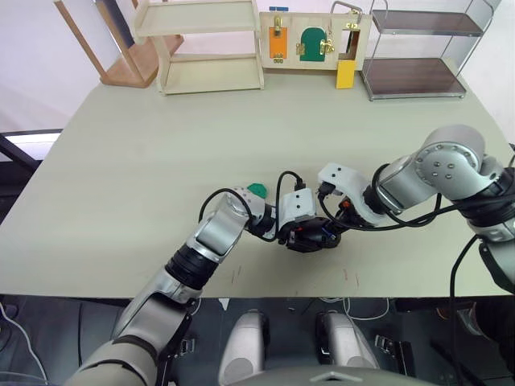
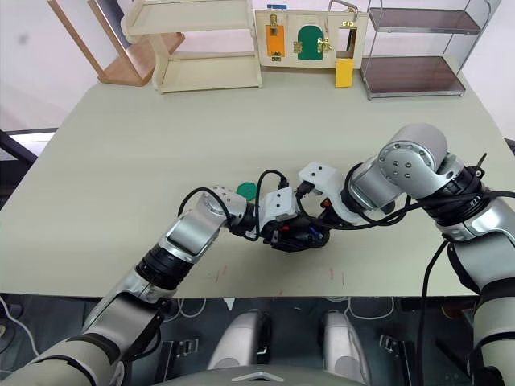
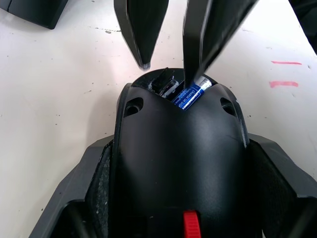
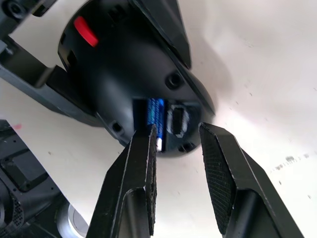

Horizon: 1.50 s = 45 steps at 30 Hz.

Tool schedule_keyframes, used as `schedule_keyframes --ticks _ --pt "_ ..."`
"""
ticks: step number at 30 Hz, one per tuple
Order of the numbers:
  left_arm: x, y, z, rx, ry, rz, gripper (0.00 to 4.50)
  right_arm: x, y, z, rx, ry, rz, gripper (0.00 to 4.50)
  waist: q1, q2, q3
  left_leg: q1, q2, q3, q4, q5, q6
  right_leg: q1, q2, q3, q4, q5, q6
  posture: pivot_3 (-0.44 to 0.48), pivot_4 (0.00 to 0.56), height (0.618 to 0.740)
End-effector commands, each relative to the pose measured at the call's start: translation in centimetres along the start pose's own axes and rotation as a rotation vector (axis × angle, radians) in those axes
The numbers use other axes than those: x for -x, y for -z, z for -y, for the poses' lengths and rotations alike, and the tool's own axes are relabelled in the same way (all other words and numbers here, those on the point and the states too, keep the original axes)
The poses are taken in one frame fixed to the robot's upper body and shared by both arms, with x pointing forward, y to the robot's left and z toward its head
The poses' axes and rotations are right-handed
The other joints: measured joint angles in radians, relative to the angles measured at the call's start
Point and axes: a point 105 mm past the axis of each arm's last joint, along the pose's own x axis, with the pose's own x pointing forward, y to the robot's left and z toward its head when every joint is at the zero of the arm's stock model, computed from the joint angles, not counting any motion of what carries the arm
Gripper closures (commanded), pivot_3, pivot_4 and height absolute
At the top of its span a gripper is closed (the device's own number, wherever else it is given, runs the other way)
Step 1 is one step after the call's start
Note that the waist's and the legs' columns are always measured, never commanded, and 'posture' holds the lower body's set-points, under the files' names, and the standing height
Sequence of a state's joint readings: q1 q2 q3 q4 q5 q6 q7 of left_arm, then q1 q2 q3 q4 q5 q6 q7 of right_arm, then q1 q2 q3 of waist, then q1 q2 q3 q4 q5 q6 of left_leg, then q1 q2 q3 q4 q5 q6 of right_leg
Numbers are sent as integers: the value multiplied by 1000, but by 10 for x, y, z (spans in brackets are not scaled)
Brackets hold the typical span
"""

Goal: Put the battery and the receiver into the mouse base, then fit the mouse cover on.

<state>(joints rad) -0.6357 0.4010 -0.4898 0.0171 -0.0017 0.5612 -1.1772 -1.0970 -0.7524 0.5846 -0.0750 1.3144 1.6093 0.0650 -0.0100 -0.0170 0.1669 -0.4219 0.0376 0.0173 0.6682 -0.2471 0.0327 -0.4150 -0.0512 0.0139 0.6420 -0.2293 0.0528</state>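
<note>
- Black mouse base (image 4: 124,79), red part (image 4: 85,30) showing on it, sits on the table (image 1: 145,177) near its front edge, between the two grippers.
- Blue battery (image 4: 154,115) lies in its slot inside the base; a small dark part (image 4: 176,120), possibly the receiver, sits in the pocket just beside it.
- Left gripper (image 1: 310,235) clamps the base, one finger (image 4: 163,25) against each flank.
- Right gripper (image 4: 177,130) hovers over the open end of the base, fingers spread and holding nothing; one fingertip (image 4: 148,136) is at the battery's pale end, though contact cannot be confirmed.
- Green disc (image 1: 256,190) lies on the table just behind the left wrist.
- Wooden shelf (image 1: 205,44), latch board (image 1: 310,40) and metal rack (image 1: 418,52) stand along the far edge.
</note>
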Motion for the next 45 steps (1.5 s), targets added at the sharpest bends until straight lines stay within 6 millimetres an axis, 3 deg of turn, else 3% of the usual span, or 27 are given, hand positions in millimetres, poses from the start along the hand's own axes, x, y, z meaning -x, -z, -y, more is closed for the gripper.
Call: schedule_keyframes --ticks 1,7,11,20,21,22,23,25,31,38,45 --pt "-11 15 13 53 62 -49 1494 20 -10 -8 58 -24 70 3112 0 0 0 0 0 0 0 0 0 0 0 0 0 0 0 0 150 740" --pt "-10 16 13 60 56 -49 1494 32 4 -7 83 -23 102 3112 1 0 0 0 0 -1 0 0 0 0 0 0 0 0 0 0 150 740" --pt "-9 16 14 59 57 -54 1494 37 5 -1 136 10 218 3112 0 0 0 -1 0 -1 0 0 0 0 0 -1 0 0 0 0 150 740" --pt "-8 17 16 66 55 -56 1494 46 34 8 170 0 439 3112 3 0 0 0 0 1 0 0 0 1 2 0 0 0 0 0 150 740" --pt "-8 17 16 68 55 -56 1494 47 35 8 172 2 472 3652 2 0 0 1 0 1 0 0 0 1 2 0 0 0 0 0 150 740" --pt "-8 17 16 69 54 -56 1494 48 34 10 161 2 512 3745 2 0 0 1 0 1 1 0 0 1 2 0 0 0 0 0 150 740" --pt "-8 17 16 70 54 -56 1494 50 33 9 161 -2 564 4396 2 0 0 1 0 2 1 0 0 1 2 0 0 0 0 0 150 740" --pt "-9 17 16 73 54 -54 1494 52 31 7 191 0 655 4452 3 -1 0 2 0 2 1 0 0 2 2 1 0 0 0 0 150 740" --pt "-8 17 17 77 54 -51 1494 43 36 1 183 -14 760 4452 2 0 0 4 0 3 1 0 0 3 3 2 1 0 1 0 150 740" --pt "-7 18 18 80 47 -52 1494 19 48 -8 233 -19 800 4452 3 0 0 4 0 4 1 0 0 3 3 2 1 0 1 0 150 740" --pt "-6 19 17 78 48 -58 1494 -2 48 -4 257 11 830 4452 0 -1 0 6 0 4 1 0 0 4 4 3 2 0 0 0 150 740"
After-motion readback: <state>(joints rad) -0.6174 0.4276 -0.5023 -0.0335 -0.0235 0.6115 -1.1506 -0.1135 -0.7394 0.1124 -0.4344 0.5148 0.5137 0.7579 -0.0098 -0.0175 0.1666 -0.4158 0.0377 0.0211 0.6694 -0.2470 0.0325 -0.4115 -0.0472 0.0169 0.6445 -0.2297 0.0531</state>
